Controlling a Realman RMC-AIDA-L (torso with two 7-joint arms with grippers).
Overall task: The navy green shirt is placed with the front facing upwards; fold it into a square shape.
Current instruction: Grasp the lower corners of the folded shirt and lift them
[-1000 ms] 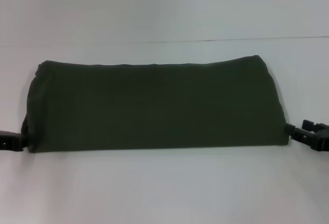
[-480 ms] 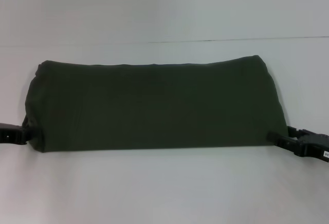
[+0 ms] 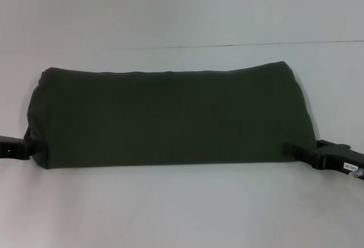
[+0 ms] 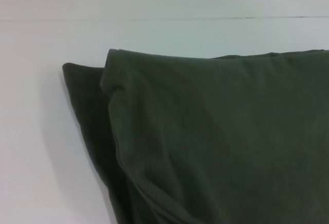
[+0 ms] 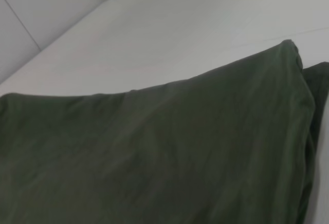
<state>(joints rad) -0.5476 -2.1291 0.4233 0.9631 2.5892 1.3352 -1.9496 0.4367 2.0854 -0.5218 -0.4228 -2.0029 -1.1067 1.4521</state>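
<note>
navy green shirt (image 4: 216, 136), layered corner, white table (image 4: 46, 131)

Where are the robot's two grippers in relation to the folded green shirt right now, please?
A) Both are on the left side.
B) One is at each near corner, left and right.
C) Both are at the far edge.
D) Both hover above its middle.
B: in the head view the left gripper sits at the near left corner of the navy green shirt and the right gripper at its near right corner.

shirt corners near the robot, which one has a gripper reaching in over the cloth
The right near corner of the navy green shirt: the right gripper overlaps the cloth there, while the left gripper sits just at the left edge.
</note>
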